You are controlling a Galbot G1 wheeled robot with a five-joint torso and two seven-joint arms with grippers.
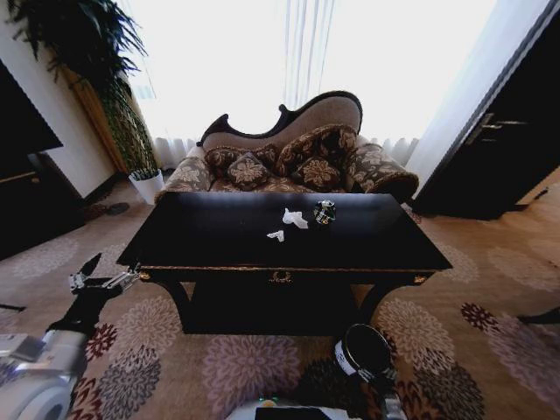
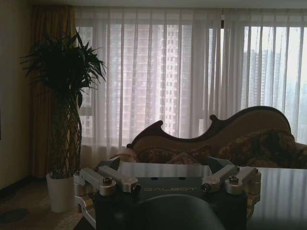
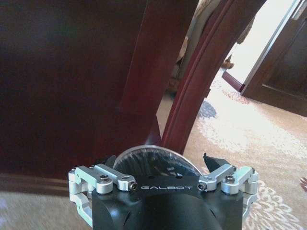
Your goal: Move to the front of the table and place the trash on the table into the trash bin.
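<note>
The glossy black table [image 1: 219, 236] stands straight ahead in the head view. Near the middle of its top lies the trash: two white paper wads [image 1: 295, 217] [image 1: 276, 234] and a dark shiny lump [image 1: 325, 211]. The trash bin [image 1: 363, 348] is low on the carpet in front of the table's right leg. My right gripper [image 1: 386, 389] is right at the bin and open. In the right wrist view the bin's rim [image 3: 148, 152] shows between the right gripper's [image 3: 159, 161] spread fingers; contact cannot be told. My left gripper [image 1: 103, 274] hovers open and holding nothing off the table's front left corner.
A patterned sofa [image 1: 297, 162] with cushions stands behind the table. A tall plant in a white pot [image 1: 147, 185] is at the back left, dark furniture [image 1: 26, 192] at the left and a dark door [image 1: 512, 149] at the right. Flowered carpet [image 1: 490, 297] surrounds the table.
</note>
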